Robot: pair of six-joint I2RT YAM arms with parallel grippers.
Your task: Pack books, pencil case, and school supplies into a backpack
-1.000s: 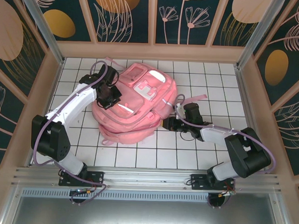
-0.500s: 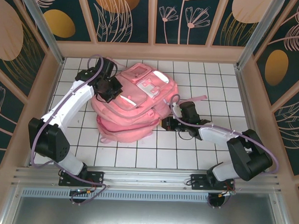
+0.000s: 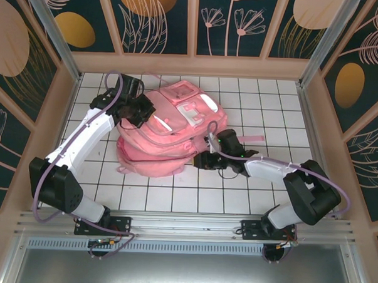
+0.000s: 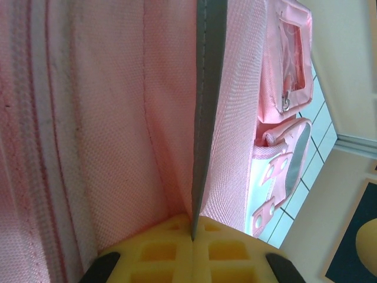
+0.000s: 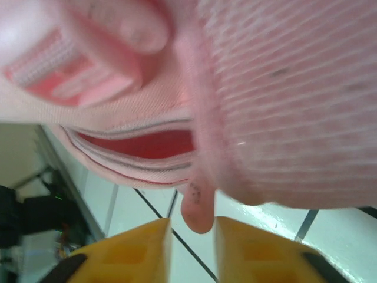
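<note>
The pink backpack [image 3: 170, 134] lies on the white tiled table, its front pockets facing up. My left gripper [image 3: 142, 112] is at its back-left side, shut on a grey-edged fold of the pink fabric [image 4: 207, 106]; in the left wrist view the yellow fingertips [image 4: 171, 236] meet on that edge. My right gripper [image 3: 204, 160] sits at the bag's near-right edge, open, with a small pink tab [image 5: 197, 209] hanging between the yellow fingers [image 5: 135, 242] and touching neither. A red-lined slit [image 5: 141, 144] gapes in the bag. The books, pencil case and school supplies are out of view.
A pink strap [image 3: 252, 140] trails from the bag to the right, behind my right arm. Wooden walls with dark floral panels [image 3: 160, 21] fence the table on three sides. Bare tiles [image 3: 272, 107] lie right of the bag and along the near edge.
My left gripper has moved left and back with the fabric in it, tugging the bag along. My right gripper slid left toward the bag, and its jaws shut and then parted.
</note>
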